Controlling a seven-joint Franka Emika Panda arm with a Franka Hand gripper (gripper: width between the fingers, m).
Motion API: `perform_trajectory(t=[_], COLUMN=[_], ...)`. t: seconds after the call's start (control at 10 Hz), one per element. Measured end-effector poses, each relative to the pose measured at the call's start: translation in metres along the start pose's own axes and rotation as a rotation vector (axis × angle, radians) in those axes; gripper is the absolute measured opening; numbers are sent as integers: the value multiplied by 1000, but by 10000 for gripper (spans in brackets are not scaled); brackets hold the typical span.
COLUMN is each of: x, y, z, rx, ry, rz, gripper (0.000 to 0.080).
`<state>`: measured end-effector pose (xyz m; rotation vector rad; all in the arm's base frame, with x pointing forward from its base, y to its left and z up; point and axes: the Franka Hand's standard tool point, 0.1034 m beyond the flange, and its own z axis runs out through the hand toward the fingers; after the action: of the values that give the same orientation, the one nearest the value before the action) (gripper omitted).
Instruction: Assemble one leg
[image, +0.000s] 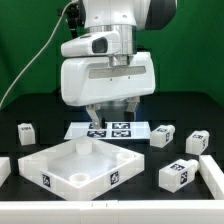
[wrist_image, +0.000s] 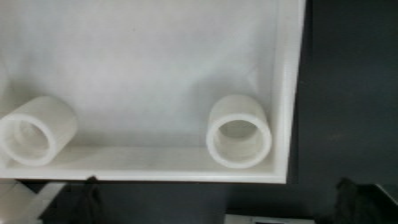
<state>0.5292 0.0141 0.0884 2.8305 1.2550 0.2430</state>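
Observation:
Several legs, small white posts with marker tags, lie on the black table: one at the exterior view's left (image: 26, 132), two at the right (image: 163, 135) (image: 197, 142), and one at the front right (image: 177, 175). My gripper (image: 110, 112) hangs above the marker board (image: 110, 128), just behind the large white square tray-like piece (image: 75, 165). It is open and empty. In the wrist view the gripper (wrist_image: 222, 205) has its dark fingertips (wrist_image: 80, 200) spread wide, and the tray piece (wrist_image: 160, 70) fills the picture with two round corner sockets (wrist_image: 240, 130). No leg shows there.
White rails stand at the table's left edge (image: 4, 170) and right front edge (image: 212, 180). A green backdrop closes off the back.

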Motion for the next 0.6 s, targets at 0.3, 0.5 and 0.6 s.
perform_trajectory(t=[0.3, 0.5, 0.6], x=[0, 0, -1], y=[1, 0, 1], z=[0, 0, 1], rx=[-1, 0, -1], ry=[6, 4, 4], rz=[7, 7, 0], gripper=[650, 650, 650])
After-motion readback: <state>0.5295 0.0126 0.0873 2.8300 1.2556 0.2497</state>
